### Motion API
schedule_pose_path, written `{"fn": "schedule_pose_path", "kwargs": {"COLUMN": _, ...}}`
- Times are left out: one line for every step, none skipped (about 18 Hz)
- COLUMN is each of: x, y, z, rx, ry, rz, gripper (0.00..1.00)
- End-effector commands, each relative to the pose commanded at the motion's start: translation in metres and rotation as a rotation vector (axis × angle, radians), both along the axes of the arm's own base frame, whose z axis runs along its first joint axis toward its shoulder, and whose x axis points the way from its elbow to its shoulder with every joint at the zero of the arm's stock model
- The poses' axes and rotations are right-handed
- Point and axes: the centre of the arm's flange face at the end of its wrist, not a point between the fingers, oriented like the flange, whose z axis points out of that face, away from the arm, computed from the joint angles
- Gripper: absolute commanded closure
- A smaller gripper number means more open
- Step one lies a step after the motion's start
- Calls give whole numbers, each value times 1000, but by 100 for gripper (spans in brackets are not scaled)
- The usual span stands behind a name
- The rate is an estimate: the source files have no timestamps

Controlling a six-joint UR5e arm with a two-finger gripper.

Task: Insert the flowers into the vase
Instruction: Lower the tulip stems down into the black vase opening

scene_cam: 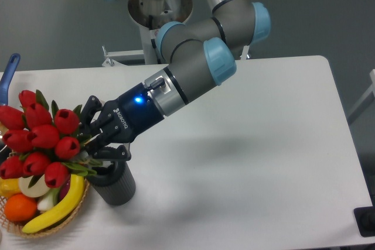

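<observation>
Black-fingered gripper (88, 139) clamped around glossy red tulip flowers' (44, 139) green stems, directly above matte dark cylindrical vase (115, 185).

Single fixed camera, high front, facing table (263, 144)

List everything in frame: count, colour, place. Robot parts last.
flowers: one bunch, roughly ten red buds, green leaves, far left, held above the vase
vase: one, dark grey, lower left, right of the basket
wicker basket: one, tan, bottom-left corner
banana: one, yellow, in basket
orange fruit: one, orange, in basket
blue handle: one, left edge, rest out of frame
table: one, white
arm: one, grey with blue caps, reaching from top centre
gripper: one, black, shut on the flower stems
</observation>
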Motion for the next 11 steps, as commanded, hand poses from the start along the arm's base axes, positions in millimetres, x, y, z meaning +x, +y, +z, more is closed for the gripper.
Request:
{"fn": "schedule_pose_path", "kwargs": {"x": 1, "y": -1, "z": -3, "rx": 1, "ry": 3, "rz": -2, "gripper": 95}}
{"fn": "schedule_pose_path", "kwargs": {"x": 1, "y": -1, "z": -6, "rx": 0, "ry": 2, "rz": -3, "gripper": 95}}
{"fn": "schedule_pose_path", "kwargs": {"x": 2, "y": -2, "z": -7, "rx": -2, "ry": -1, "rz": -3, "gripper": 95}}
{"fn": "schedule_pose_path", "kwargs": {"x": 2, "y": -2, "z": -8, "rx": -3, "ry": -2, "rz": -4, "gripper": 95}}
{"fn": "schedule_pose_path", "kwargs": {"x": 2, "y": -2, "z": -10, "rx": -7, "ry": -3, "rz": -3, "gripper": 94}}
{"fn": "schedule_pose_path", "kwargs": {"x": 2, "y": -2, "z": -12, "rx": -9, "ry": -5, "rz": -3, "gripper": 94}}
{"fn": "schedule_pose_path", "kwargs": {"x": 2, "y": -2, "z": -14, "rx": -13, "ry": -8, "rz": -3, "gripper": 93}}
{"fn": "schedule_pose_path", "kwargs": {"x": 1, "y": -1, "z": -18, "rx": -18, "ry": -11, "rz": -2, "gripper": 93}}
{"fn": "schedule_pose_path", "kwargs": {"x": 2, "y": -2, "z": -20, "rx": -20, "ry": -11, "rz": -2, "gripper": 93}}
{"fn": "schedule_pose_path", "kwargs": {"x": 3, "y": -3, "z": -24, "rx": -23, "ry": -7, "rz": -3, "gripper": 92}}
{"fn": "schedule_pose_path", "kwargs": {"x": 3, "y": -4, "z": -29, "rx": -24, "ry": -1, "rz": -6, "gripper": 91}}
